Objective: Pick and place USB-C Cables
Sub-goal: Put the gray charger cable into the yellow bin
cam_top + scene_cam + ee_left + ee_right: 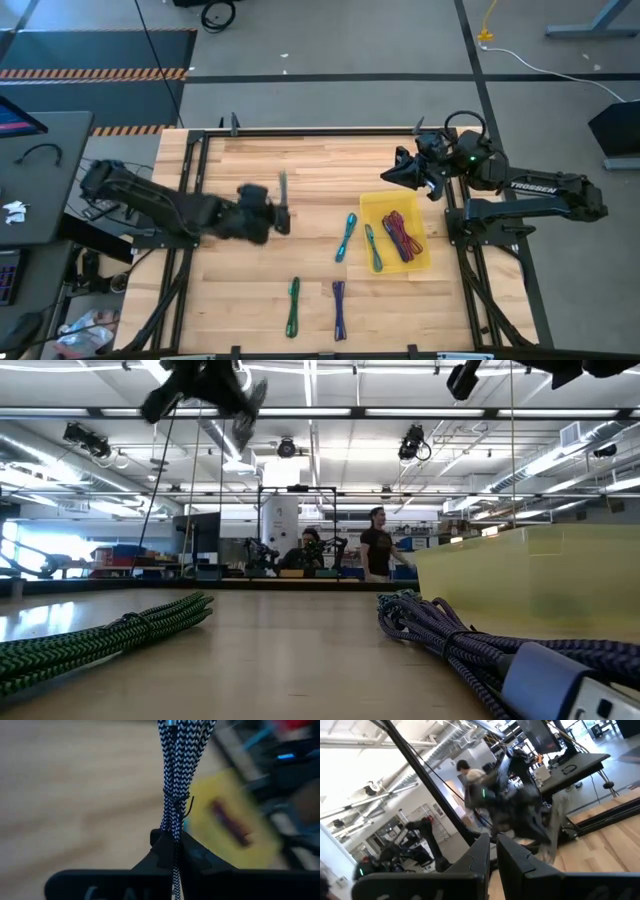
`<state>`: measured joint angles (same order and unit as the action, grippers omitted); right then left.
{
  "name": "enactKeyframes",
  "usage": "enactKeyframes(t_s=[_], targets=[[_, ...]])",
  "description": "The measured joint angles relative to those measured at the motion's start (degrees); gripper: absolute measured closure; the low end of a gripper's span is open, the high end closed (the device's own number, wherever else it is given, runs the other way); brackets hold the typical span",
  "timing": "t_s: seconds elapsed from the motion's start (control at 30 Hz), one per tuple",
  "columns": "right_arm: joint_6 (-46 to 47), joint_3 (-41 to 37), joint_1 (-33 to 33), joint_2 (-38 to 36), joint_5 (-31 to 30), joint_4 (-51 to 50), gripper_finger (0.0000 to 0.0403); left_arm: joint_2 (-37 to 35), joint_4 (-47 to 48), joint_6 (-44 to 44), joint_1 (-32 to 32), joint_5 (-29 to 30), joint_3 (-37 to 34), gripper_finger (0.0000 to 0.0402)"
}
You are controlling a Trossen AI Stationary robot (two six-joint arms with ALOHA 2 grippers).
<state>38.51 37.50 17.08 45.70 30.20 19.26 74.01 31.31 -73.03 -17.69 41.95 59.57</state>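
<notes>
Nearest the low camera: purple cable (470, 645) and green cable (100, 635), both flat on the wooden table (240, 290), untouched. Beside the purple one, yellow tray (530, 580), wall rising just behind it.

Above, mid-table: left gripper (283, 216) clamped on grey braided cable (176, 780), bundle lifted clear of the wood, sticking out past the fingertips, tray ahead of it in the wrist view. Right gripper (390, 175) parked off the tray's far corner, fingers close together on nothing.

Already in the tray: one teal cable, maroon cables (402, 235), with a darker bundle among them, exact count hard to tell. Left to move: teal cable (346, 238) just outside the tray's left edge, plus the green and purple pair near the front. Roughly half done by this reckoning, with the grey bundle in transit.
</notes>
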Motion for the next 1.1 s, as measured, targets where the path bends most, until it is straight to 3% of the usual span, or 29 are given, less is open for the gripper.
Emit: enactKeyframes(t_s=[0.13,0.3,0.5,0.7,0.9,1.1], targets=[[-1.36,0.00,0.00,2.97,-0.15,0.24,0.0364,-3.90,-15.14,21.91,4.71,-2.44,0.02,0.0392],[-1.08,0.00,0.00,9.69,-0.99,7.96,0.0364,-5.12,-29.39,36.42,10.70,-16.34,0.09,0.0392],[-1.04,0.13,0.10,17.58,-0.29,24.63,0.0339,-4.57,-30.42,37.44,16.19,-28.50,0.09,0.0392],[-1.17,4.97,1.19,24.62,-0.54,23.34,0.0288,-3.89,-30.57,37.59,19.14,-37.26,0.02,0.0392],[-1.19,12.16,1.18,32.52,1.97,23.33,0.0248,-2.63,-32.31,37.90,19.86,-39.88,0.02,0.0392],[-1.17,19.72,0.99,39.45,8.25,23.30,0.0242,-2.57,-33.51,39.75,19.84,-39.93,0.02,0.0392]])
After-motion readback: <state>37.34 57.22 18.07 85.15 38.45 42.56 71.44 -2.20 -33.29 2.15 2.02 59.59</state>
